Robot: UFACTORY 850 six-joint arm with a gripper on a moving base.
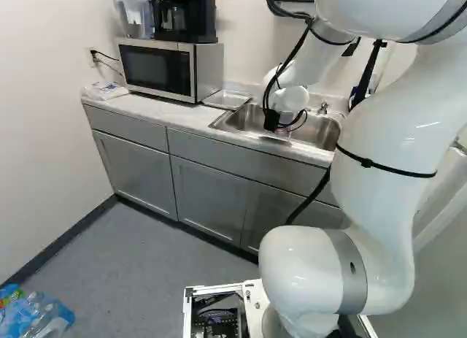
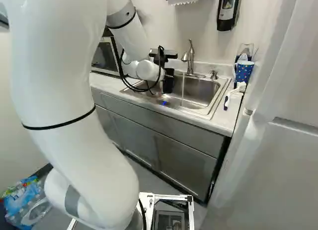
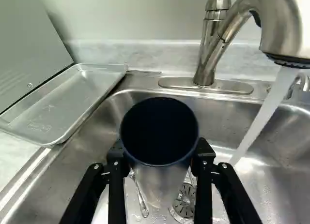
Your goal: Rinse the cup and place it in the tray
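Observation:
In the right base view my gripper (image 2: 169, 82) is over the sink, its fingertips hard to make out. The wrist view shows the gripper (image 3: 160, 154) shut on a cup (image 3: 159, 129), one finger on either side. The cup has a dark inside and a silvery lower wall, with its mouth facing the camera. Running water (image 3: 264, 115) falls from the faucet (image 3: 213, 50) beside the cup, without touching it. A shallow metal tray (image 3: 65, 100) lies on the counter along the sink's side, with nothing in it; it also appears in the left base view.
The steel sink (image 3: 109, 132) has a drain strainer (image 3: 185, 202) and a spoon (image 3: 140, 197) at its bottom. A microwave (image 1: 171, 69) stands by the tray. A blue dotted cup (image 2: 244, 70) and a brush (image 2: 233, 93) are at the sink's far side, near a large white door (image 2: 268, 140).

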